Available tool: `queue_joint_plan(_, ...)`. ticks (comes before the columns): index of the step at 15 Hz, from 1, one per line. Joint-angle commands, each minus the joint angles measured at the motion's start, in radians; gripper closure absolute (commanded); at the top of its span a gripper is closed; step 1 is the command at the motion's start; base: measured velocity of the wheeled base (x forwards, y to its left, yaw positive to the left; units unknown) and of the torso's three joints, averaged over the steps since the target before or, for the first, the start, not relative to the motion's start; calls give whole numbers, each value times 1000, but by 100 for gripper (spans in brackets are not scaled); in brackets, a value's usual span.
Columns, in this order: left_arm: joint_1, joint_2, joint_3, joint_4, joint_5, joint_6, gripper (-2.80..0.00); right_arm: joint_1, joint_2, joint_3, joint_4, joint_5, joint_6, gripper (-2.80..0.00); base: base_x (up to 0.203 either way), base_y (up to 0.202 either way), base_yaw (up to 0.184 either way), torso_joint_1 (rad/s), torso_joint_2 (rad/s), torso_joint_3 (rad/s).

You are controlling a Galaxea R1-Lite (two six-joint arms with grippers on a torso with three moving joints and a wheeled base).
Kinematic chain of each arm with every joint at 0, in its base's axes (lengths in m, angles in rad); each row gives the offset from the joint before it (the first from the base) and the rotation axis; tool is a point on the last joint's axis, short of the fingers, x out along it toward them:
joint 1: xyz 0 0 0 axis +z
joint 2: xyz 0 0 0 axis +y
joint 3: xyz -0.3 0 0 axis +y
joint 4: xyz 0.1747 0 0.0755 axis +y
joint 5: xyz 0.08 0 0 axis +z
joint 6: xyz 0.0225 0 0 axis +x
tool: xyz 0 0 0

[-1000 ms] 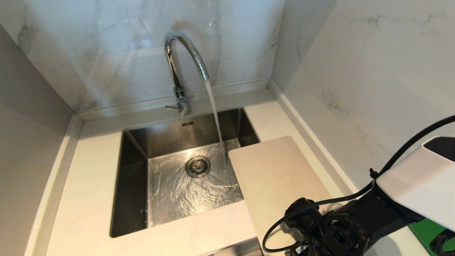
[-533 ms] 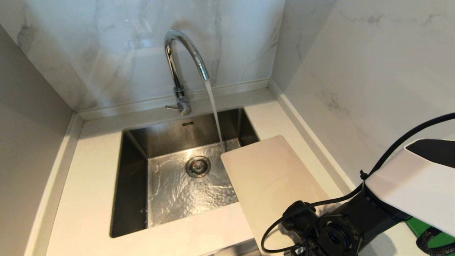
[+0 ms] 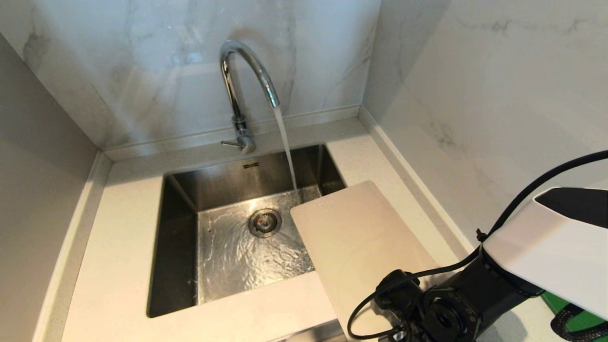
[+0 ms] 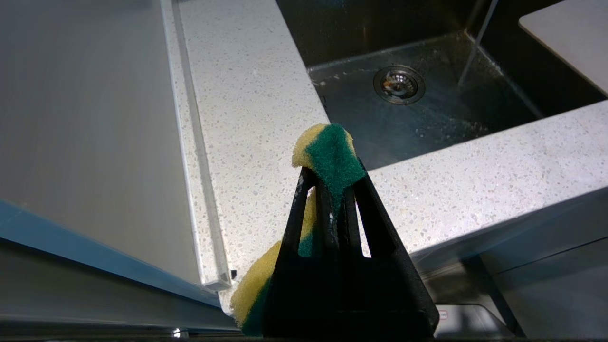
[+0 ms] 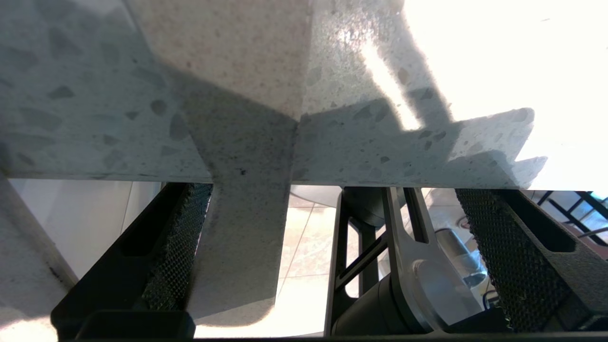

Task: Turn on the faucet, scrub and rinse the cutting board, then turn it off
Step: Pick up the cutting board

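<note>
- Tall chrome gooseneck faucet point(image 3: 244, 90) stood behind the steel sink point(image 3: 180, 247), w/ water running from spout into the basin.
- Large pale beige plastic cutting board point(image 3: 361, 242) lay on the speckled counter point(image 3: 118, 256) at sink's right side, far corner jutting over the basin, just beside the stream.
- Right gripper point(image 5: 327, 247) at board's near end, fingers wide apart, nothing clamped.
- Left gripper point(image 4: 332, 190) near sink's front-left corner, squeezed tight on yellow-green sponge point(image 4: 330, 154).

No legible text, label or sign anywhere.
</note>
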Motion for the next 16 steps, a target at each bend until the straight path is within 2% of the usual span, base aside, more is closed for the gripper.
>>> queue_joint_plan(1, 0, 1, 2, -1, 0, 0, 0, 0, 12, -1, -2, -3, 9, -280, 0, 0, 0, 0, 0, 0)
queue_joint_plan(5, 0, 1, 1, -1, 0, 0, 0, 11, 38, 15, -130, -76, 18, -280, 0, 0, 0, 0, 0, 0)
queue_joint_plan(10, 0, 1, 0, -1, 0, 0, 0, 16, 35, 21, -142, -78, 20, -280, 0, 0, 0, 0, 0, 0)
queue_joint_plan(16, 0, 1, 1, -1, 0, 0, 0, 16, 32, 19, -144, -79, 59, -280, 0, 0, 0, 0, 0, 0)
